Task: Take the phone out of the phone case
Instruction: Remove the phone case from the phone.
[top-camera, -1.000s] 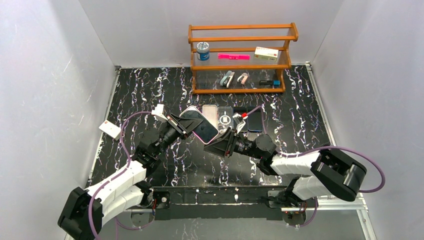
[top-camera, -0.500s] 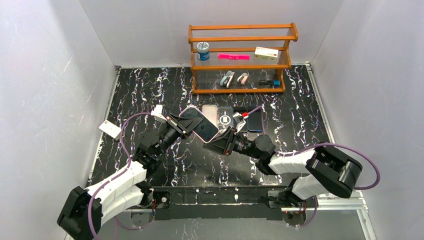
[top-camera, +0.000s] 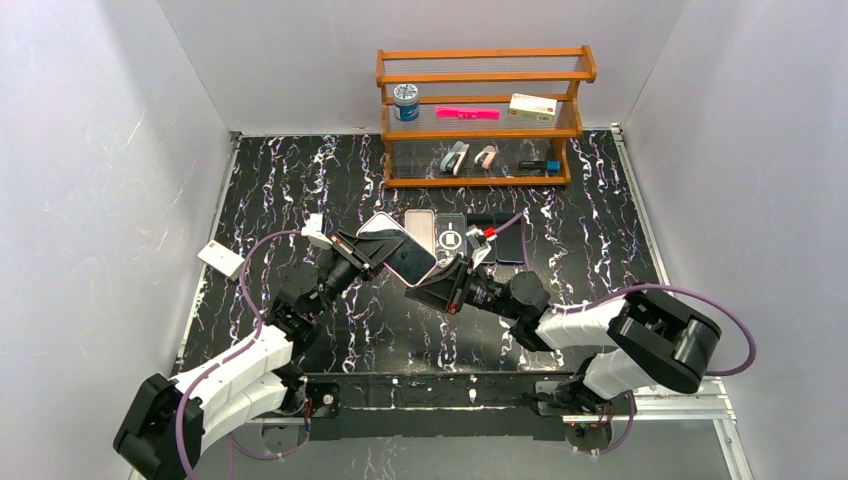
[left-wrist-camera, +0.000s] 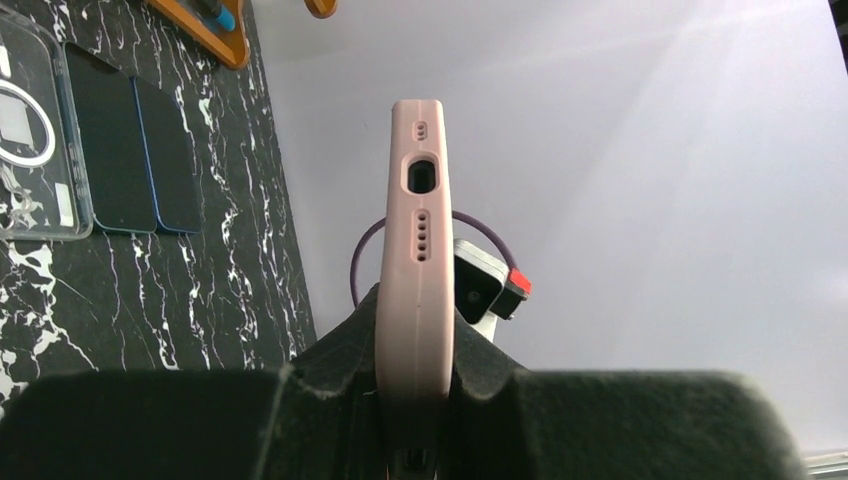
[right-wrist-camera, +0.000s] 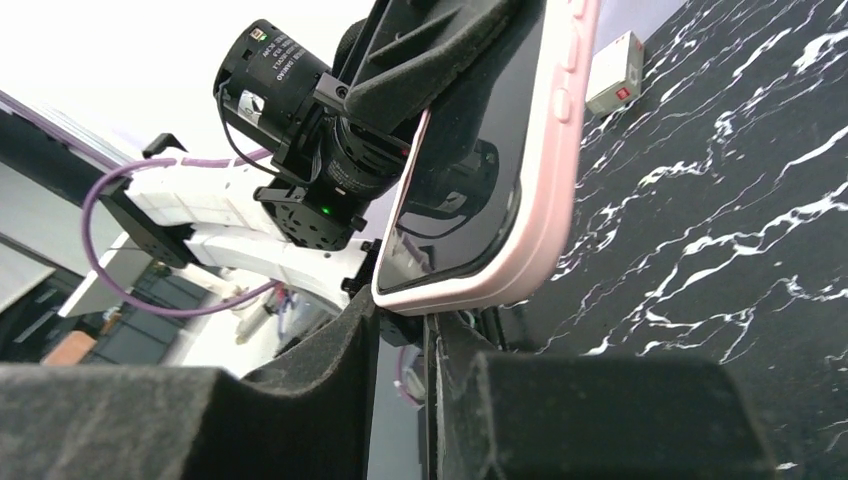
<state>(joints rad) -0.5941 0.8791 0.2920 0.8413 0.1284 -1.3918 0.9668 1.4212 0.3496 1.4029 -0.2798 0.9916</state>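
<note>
Marbled black tabletop (top-camera: 300, 180) is seen beneath both arms, with a wooden rack (top-camera: 483, 181) set at its far edge; above the middle, the pink phone case (left-wrist-camera: 414, 300) is held tilted, clear of the surface, with the phone (right-wrist-camera: 470, 180) seated inside it; the left gripper (left-wrist-camera: 413, 385) is clamped across the case's 2 faces; the right gripper (right-wrist-camera: 402, 345) is met at its narrow gap by the case's lower corner, and whether it is gripped cannot be told; 2 dark phones (top-camera: 510, 240) are laid flat beyond.
</note>
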